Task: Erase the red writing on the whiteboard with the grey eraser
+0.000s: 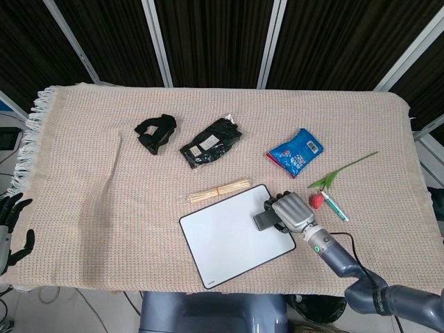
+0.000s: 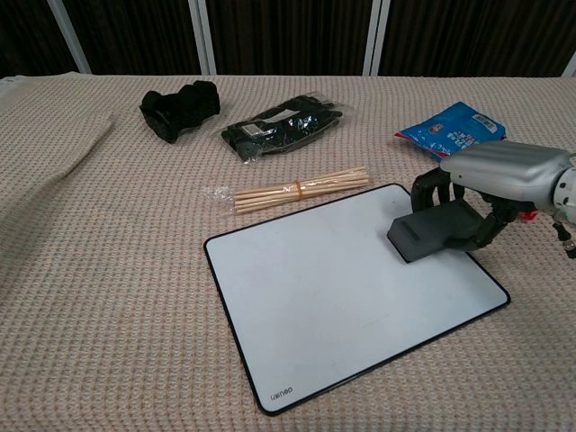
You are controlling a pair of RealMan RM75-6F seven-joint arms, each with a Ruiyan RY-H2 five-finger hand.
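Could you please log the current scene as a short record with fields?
right hand: grips the grey eraser, pressed on the whiteboard's far right part
left hand: off the table's left edge, fingers apart, holding nothing
whiteboard: no red writing visible
beside board: bundle of wooden sticks along its far edge
other items: blue snack packet, black packet

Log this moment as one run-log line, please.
right hand holds grey eraser | on whiteboard right edge | no red writing visible

Beige woven tablecloth [image 1: 83, 159], whiteboard [image 2: 333, 297], skewer bundle [image 2: 297, 191], blue snack packet [image 1: 296, 152]
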